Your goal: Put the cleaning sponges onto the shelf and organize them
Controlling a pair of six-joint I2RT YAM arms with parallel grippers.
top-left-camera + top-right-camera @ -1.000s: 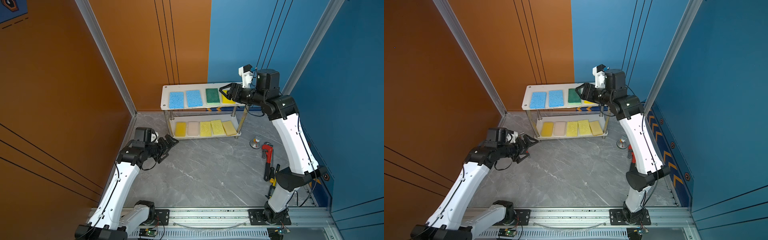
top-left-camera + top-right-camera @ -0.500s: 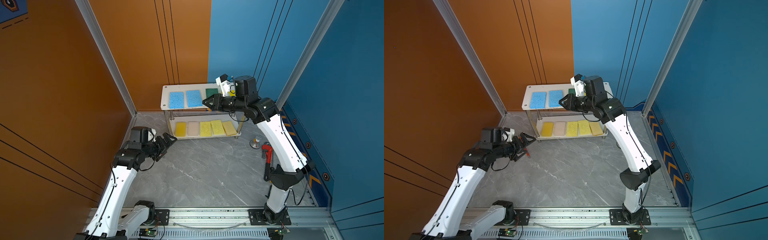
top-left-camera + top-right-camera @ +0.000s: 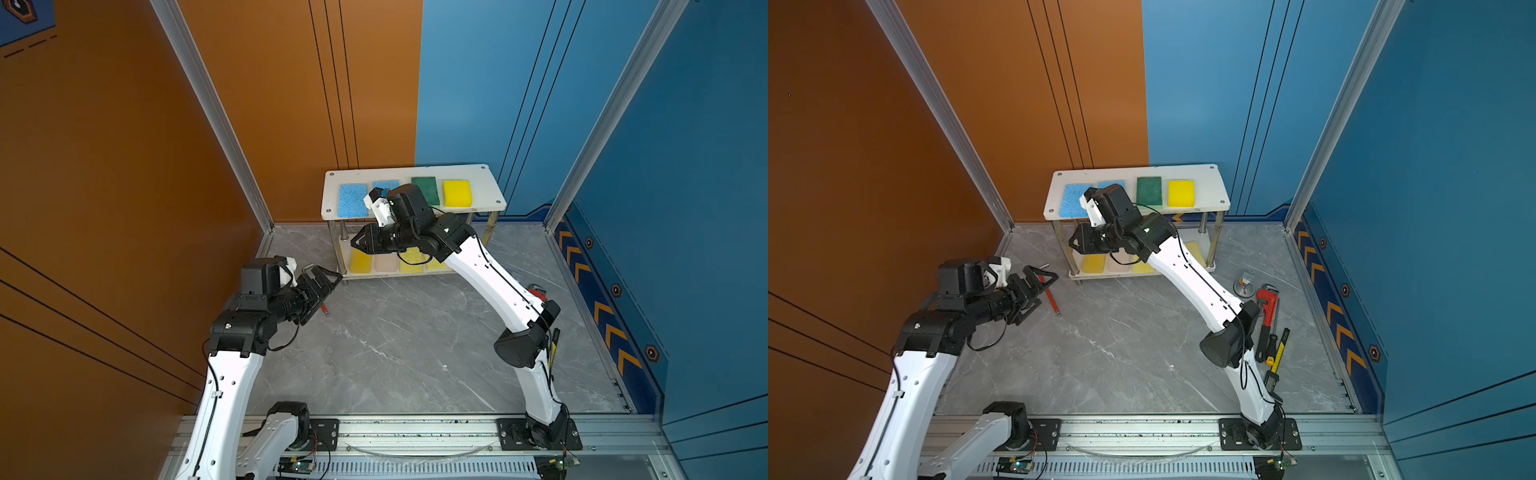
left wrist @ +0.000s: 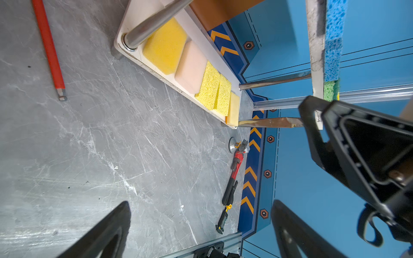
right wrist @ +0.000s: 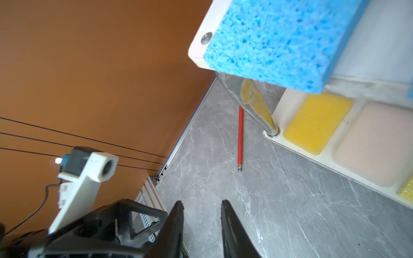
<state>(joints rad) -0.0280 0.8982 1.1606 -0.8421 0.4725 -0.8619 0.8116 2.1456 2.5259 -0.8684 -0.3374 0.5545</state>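
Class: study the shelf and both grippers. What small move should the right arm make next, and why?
Probably close the right gripper and nudge the blue sponge that juts over the front edge into line on the shelf: its jaws are empty, and nine sponges already lie in rows on it.

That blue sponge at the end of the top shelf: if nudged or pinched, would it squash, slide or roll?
The blue sponge looks full of open pores, so probably light and squashy under a pinch. It lies flat on the shelf, so a nudge should slide it rather than roll it.
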